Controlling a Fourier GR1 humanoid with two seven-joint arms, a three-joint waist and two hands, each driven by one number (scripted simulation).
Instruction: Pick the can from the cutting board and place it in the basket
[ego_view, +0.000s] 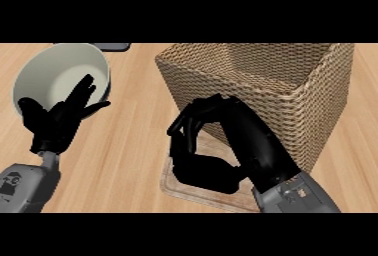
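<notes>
My right hand (229, 135) hangs over the pale cutting board (193, 195), right against the front-left corner of the woven basket (295, 95). Its fingers and thumb curl down round something that I take for the can (203, 174). The hand hides most of it, and it sits low on the board. The basket is tall, open at the top, and nothing shows inside it. My left hand (55, 120) rests open at the left, fingers up, in front of a bowl.
A pale round bowl (55, 75) lies at the back left, partly behind my left hand. A grey object (114, 46) shows at the top edge. Bare wooden counter (133, 145) separates the two hands.
</notes>
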